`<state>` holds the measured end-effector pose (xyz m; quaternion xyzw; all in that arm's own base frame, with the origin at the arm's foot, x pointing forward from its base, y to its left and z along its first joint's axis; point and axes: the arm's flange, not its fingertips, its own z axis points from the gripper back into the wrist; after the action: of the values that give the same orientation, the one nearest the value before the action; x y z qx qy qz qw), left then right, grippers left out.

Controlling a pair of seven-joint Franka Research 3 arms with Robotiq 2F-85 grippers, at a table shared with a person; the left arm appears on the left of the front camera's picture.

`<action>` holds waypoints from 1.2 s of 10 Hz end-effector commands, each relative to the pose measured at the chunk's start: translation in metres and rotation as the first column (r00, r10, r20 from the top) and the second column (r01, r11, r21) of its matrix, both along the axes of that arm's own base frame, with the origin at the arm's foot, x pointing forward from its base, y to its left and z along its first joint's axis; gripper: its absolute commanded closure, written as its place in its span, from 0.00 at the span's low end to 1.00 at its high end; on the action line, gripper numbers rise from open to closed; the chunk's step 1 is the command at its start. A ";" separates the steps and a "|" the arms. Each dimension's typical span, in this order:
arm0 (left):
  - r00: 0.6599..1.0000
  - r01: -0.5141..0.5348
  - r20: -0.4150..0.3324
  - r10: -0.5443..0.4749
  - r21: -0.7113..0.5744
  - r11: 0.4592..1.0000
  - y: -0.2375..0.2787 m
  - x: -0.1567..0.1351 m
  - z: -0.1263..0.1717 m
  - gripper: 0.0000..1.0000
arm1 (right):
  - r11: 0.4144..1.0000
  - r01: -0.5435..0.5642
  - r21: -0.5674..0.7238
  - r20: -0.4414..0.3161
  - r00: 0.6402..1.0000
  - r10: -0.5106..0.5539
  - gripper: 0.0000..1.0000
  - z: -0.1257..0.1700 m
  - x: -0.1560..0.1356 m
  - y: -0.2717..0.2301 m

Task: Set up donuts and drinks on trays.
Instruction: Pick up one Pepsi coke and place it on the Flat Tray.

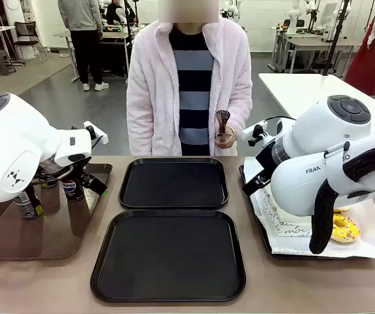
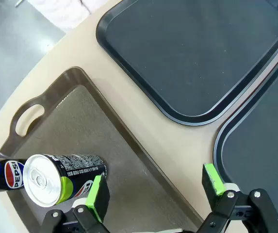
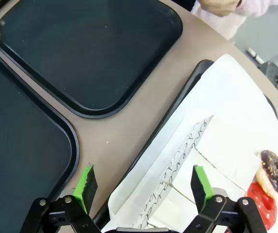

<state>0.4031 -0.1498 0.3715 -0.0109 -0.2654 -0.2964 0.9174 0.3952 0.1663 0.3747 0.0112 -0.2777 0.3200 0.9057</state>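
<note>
While the two black trays lie at the middle of the table [image 1: 56,281], the far tray [image 1: 174,183] just beyond the near tray [image 1: 169,255] with a narrow strip of tabletop between them, both arms hang at the sides.

Left gripper [image 2: 155,187]: jaws wide apart, holding nothing, above the inner rim of the brown handled tray [image 2: 85,126]. One can [image 2: 66,174] stands on that tray, just outside one green pad [image 2: 99,194]; contact cannot be determined. A second can [image 2: 5,174] stands right beside the first.

Right gripper [image 3: 143,182]: jaws wide apart, holding nothing, over the edge of the paper-lined tray [image 3: 151,141] and the white boxes [image 3: 187,165] bearing cursive script. A chocolate donut [image 3: 274,172] and a red donut [image 3: 262,206] lie on the paper near one finger. A yellow donut [image 1: 344,226] lies below the right arm in the front view.

At the far side, the person's hand [image 1: 225,134] holds a small dark object.
</note>
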 end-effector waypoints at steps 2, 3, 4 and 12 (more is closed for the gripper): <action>1.000 0.000 0.000 0.000 0.000 1.000 0.000 0.000 0.000 0.00 | 1.000 0.000 0.000 0.000 1.000 0.000 0.00 0.000 0.000 0.000; 1.000 0.000 0.000 0.000 0.000 1.000 0.000 0.000 0.000 0.00 | 1.000 0.000 0.000 0.000 1.000 0.000 0.00 0.000 0.000 0.000; 1.000 0.000 0.000 0.000 0.000 1.000 0.000 0.000 0.000 0.00 | 1.000 0.000 0.000 0.000 1.000 0.000 0.00 0.000 0.000 0.000; 1.000 0.000 0.000 0.000 0.000 1.000 0.000 0.000 0.000 0.00 | 1.000 0.000 0.000 0.000 1.000 0.000 0.00 0.000 0.000 0.000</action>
<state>0.4031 -0.1498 0.3715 -0.0109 -0.2654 -0.2964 0.9174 0.3952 0.1663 0.3747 0.0111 -0.2778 0.3200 0.9057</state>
